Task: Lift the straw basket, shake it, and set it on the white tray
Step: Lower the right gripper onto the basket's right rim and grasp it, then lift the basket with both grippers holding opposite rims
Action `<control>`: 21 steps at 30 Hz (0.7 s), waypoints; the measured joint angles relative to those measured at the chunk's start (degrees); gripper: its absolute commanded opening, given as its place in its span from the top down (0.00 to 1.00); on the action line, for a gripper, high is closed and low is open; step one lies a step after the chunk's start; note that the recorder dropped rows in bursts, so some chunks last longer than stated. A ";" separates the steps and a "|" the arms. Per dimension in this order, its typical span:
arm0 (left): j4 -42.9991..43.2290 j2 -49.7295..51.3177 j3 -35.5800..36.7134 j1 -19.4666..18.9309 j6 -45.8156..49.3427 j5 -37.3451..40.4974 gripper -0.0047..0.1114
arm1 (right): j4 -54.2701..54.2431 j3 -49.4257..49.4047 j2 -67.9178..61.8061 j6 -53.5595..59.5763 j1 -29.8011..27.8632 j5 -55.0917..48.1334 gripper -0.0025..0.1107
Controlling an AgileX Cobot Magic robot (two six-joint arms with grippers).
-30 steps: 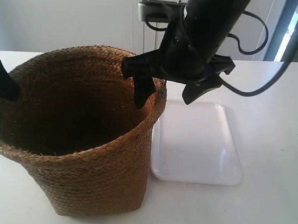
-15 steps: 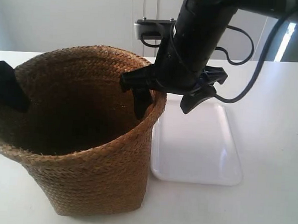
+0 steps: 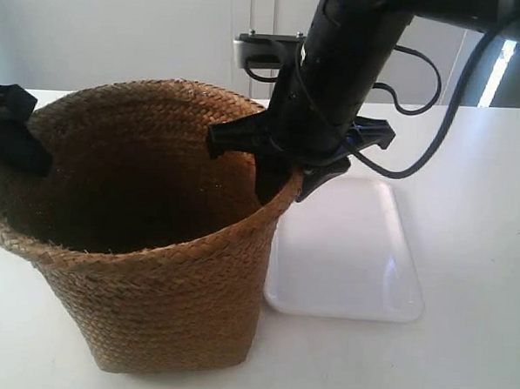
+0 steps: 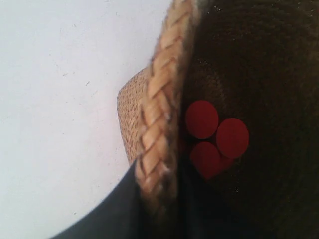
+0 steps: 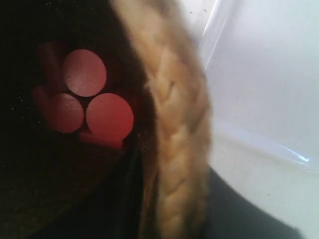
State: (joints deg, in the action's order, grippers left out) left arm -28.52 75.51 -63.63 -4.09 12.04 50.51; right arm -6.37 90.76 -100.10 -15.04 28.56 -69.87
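Left gripper (image 4: 157,214) pinches the straw basket (image 3: 150,302) rim at its left side, right gripper (image 3: 291,183) pinches the right side. Basket is on the table (image 3: 479,171), just left of the white tray (image 3: 353,252) (three red discs (image 4: 202,119) inside).

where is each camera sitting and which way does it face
exterior view: off the arms, above table height, looking down over the straw basket toward the white tray; both arms show.
left wrist view: on the left wrist, looking along the left gripper astride the rim, into the basket at red discs.
right wrist view: likewise along the right gripper, tray alongside.
shared: both wrist views show rim and discs.
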 measured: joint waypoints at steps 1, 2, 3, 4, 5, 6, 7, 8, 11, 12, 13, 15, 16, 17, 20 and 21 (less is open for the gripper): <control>-0.46 0.00 0.00 0.00 0.00 -0.26 0.93 | -0.22 0.00 0.00 -0.43 0.00 0.00 0.97; -0.70 0.00 0.00 0.00 -0.25 -0.36 0.96 | -0.54 0.00 0.00 -1.06 0.00 0.00 0.98; -0.70 0.00 0.00 0.00 -0.25 -0.36 0.96 | -0.79 0.00 0.00 -1.36 0.00 0.00 0.98; -0.70 0.00 0.00 0.00 -0.25 -0.36 0.96 | -0.79 0.00 0.00 -1.48 0.00 0.09 0.98; -0.70 0.00 0.00 0.00 -0.25 -0.36 0.96 | -0.79 0.00 0.00 -1.47 0.00 0.09 0.98; -0.70 0.00 0.00 0.00 -0.25 -0.36 0.96 | -0.88 0.00 0.00 -1.47 0.00 0.09 0.98; -0.70 0.00 0.00 0.00 -0.15 -0.36 0.96 | -0.91 0.00 0.00 -1.58 0.00 0.09 0.98; -0.70 0.00 0.00 0.00 -0.15 -0.24 0.96 | -1.01 0.00 0.00 -1.60 0.00 0.09 0.98; -0.70 0.00 0.00 0.00 0.25 -0.34 0.96 | -1.38 0.00 0.00 -1.60 0.00 0.12 0.98; -0.70 0.00 0.00 0.00 0.44 -0.45 0.96 | -1.38 0.00 0.00 -1.60 0.00 0.12 0.98; -0.59 0.00 0.00 0.00 0.69 -0.57 0.96 | -1.52 0.00 0.00 -1.36 0.00 0.12 0.98; -1.34 0.12 0.13 0.00 0.80 -0.70 0.96 | -1.52 0.00 0.00 -1.24 0.00 0.12 0.98; -1.92 0.12 0.16 0.00 1.09 -0.70 0.96 | -1.52 0.00 0.00 -1.24 0.00 0.12 0.98; -2.32 0.12 0.26 0.00 1.33 -0.80 0.96 | -1.56 0.00 0.00 -1.12 0.00 0.24 0.98; -3.28 0.12 0.26 0.00 2.43 -0.80 0.96 | -1.66 0.00 -0.04 -1.12 0.00 1.00 0.98; -3.28 0.12 0.26 0.00 2.67 -0.80 0.96 | -1.79 0.00 -0.04 -1.12 0.00 1.64 0.98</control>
State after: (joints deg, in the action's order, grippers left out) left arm -31.80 75.62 -63.37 -4.09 14.71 49.70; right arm -8.17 90.76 -100.15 -16.16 28.56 -68.22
